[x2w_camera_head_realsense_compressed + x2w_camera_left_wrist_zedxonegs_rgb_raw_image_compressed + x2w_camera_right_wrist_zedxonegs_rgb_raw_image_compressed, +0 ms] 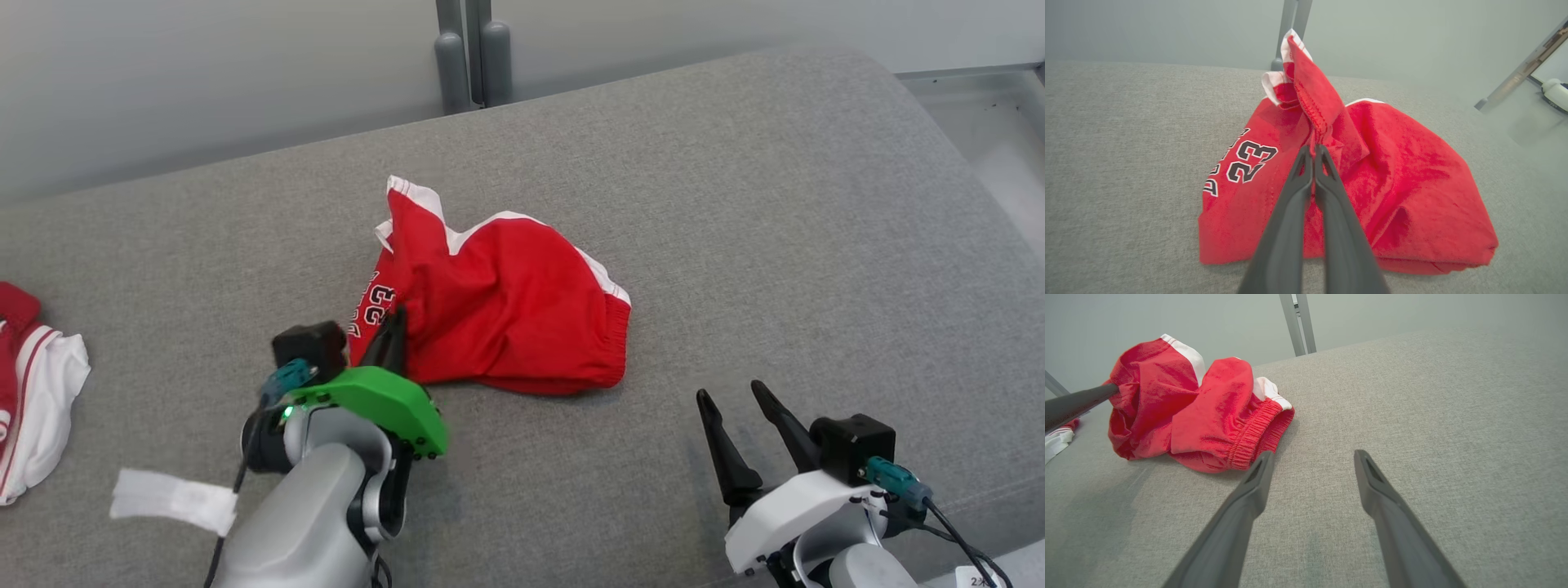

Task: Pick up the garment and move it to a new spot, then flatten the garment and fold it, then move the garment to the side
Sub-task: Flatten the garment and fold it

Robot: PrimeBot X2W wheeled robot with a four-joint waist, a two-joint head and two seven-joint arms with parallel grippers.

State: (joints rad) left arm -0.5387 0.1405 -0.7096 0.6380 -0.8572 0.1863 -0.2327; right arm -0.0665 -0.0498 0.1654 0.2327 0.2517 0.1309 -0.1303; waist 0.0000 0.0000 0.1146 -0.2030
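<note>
The pick-up seems in hand: left pincer [390, 336] clamped on a fold of the red garment [506, 310] at frame centre, right pincer [729, 392] agape lower right; next, probably a lift.

Silver-grey left arm [314, 498], green wrist plate [384, 402] with dark screws [420, 451], black camera [310, 346], teal plug [286, 380]; white right wrist [784, 510], black cable [957, 535]; long dark fingers [723, 454].

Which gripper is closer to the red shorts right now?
Left. The left gripper is shut on a fold of the shorts; the right gripper sits open, apart from them.
</note>
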